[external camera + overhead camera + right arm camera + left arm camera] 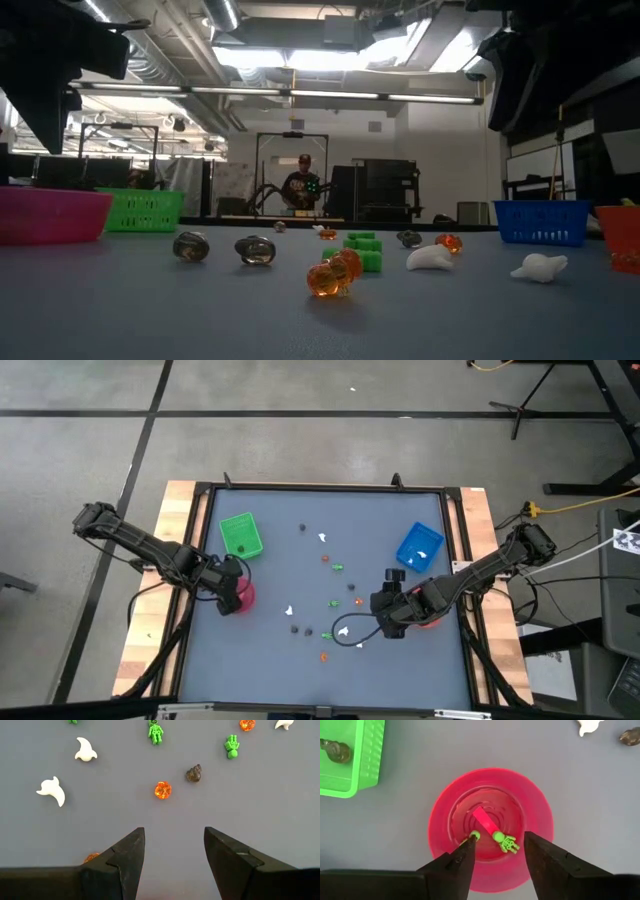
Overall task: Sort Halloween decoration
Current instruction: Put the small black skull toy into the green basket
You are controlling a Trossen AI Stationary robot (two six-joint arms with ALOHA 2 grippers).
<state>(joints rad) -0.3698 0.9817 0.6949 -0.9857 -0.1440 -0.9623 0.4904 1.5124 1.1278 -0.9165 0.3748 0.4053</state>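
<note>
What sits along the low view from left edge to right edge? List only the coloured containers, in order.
Pink round bowl → green square mesh tray → blue square mesh tray → orange round bowl, cut off by the right edge.

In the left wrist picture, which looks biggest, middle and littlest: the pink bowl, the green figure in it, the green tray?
1. Pink bowl, biggest as seen.
2. Green tray, only partly in view, so its place is unsure.
3. Green figure, littlest.
</note>
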